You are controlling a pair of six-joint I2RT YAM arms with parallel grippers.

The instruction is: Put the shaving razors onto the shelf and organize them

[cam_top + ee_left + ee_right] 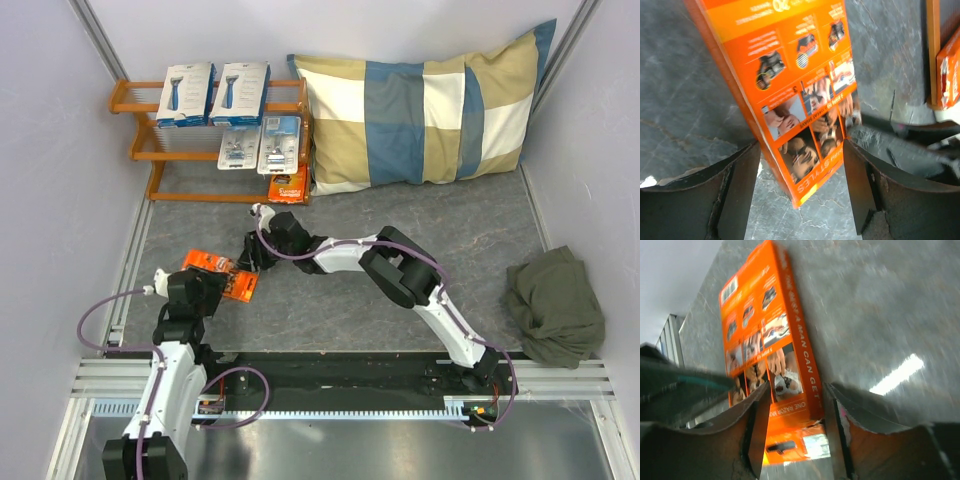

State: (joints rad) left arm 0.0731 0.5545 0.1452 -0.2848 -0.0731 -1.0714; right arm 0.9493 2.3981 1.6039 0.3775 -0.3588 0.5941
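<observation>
One small orange razor pack (222, 274) lies on the table between both grippers. My left gripper (207, 287) holds one end; in the left wrist view the pack (800, 100) touches both fingertips, one corner pointing toward the camera. My right gripper (250, 258) is closing on the pack's hang-tab end (790, 405). The shelf (140, 152) stands at the back left. It carries two white boxes (212, 93) on the top tier, two blister packs (260, 146) on the middle tier and a second orange pack (289, 186) at the low right end.
A blue-and-beige checked pillow (420, 110) leans against the back wall right of the shelf. A crumpled olive cloth (555, 305) lies at the right edge. Grey walls close in both sides. The shelf's corner with the second orange pack (949, 75) shows in the left wrist view.
</observation>
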